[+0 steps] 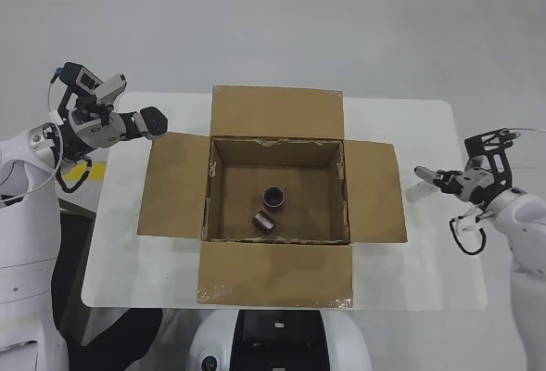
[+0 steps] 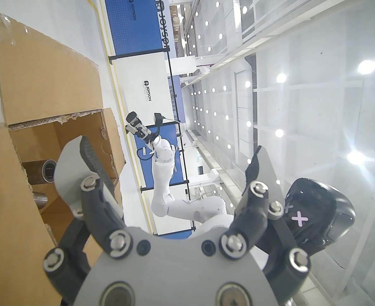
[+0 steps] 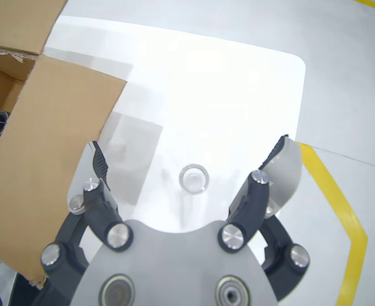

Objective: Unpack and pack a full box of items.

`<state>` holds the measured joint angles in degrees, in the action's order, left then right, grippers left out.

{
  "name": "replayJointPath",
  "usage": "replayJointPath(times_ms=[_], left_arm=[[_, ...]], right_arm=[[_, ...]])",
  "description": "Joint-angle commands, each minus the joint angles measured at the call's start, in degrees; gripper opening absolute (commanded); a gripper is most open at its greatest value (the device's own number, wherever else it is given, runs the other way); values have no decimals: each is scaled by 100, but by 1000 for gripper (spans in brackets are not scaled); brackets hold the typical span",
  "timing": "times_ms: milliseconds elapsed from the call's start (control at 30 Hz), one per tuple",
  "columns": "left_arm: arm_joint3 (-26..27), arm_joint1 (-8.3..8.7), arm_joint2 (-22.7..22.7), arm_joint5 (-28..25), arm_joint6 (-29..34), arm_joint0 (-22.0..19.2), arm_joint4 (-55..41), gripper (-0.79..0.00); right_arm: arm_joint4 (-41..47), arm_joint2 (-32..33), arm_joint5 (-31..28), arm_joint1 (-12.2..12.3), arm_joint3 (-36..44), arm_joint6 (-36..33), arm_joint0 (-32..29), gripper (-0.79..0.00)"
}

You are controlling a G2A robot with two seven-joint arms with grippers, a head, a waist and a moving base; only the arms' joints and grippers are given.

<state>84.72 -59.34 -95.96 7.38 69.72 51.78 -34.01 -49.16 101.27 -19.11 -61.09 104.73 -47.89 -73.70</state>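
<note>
Left gripper (image 1: 152, 121): spread wide, nothing between the fingers; above the table's far left corner, just beside the far corner of the left flap (image 1: 175, 185).
Right gripper (image 1: 419, 178): also wide apart and empty; low over the table at a clear, glass-like cylinder standing there, just off the outer edge of the right flap (image 1: 376, 190).
Box (image 1: 277, 153): brown cardboard, open, in the middle of the table between both grippers; all four flaps folded outward and lying flat, torn tape along the rim.
Upright cylinder (image 1: 273, 197): small, dark, metal, hollow; standing on the box floor near its centre, open end up.
Tipped cylinder (image 1: 264, 221): same kind, lying tilted on the box floor just on the near side of the upright one; touching or not, cannot tell.
Table (image 1: 439, 260): white, rounded corners, carrying the box.
</note>
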Motion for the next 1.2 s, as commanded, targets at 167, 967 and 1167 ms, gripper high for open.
replayJointPath(times_ms=[167,967,1167], left_arm=[[0,0,0,0,0,0,0,0],[0,0,0,0,0,0,0,0],[0,0,0,0,0,0,0,0]], right_arm=[[35,-23,30,0,-5,13,2,0],[489,-170,144,73,-859,-193,173,0],[488,-301,61,103,-1212,-187,344,0]])
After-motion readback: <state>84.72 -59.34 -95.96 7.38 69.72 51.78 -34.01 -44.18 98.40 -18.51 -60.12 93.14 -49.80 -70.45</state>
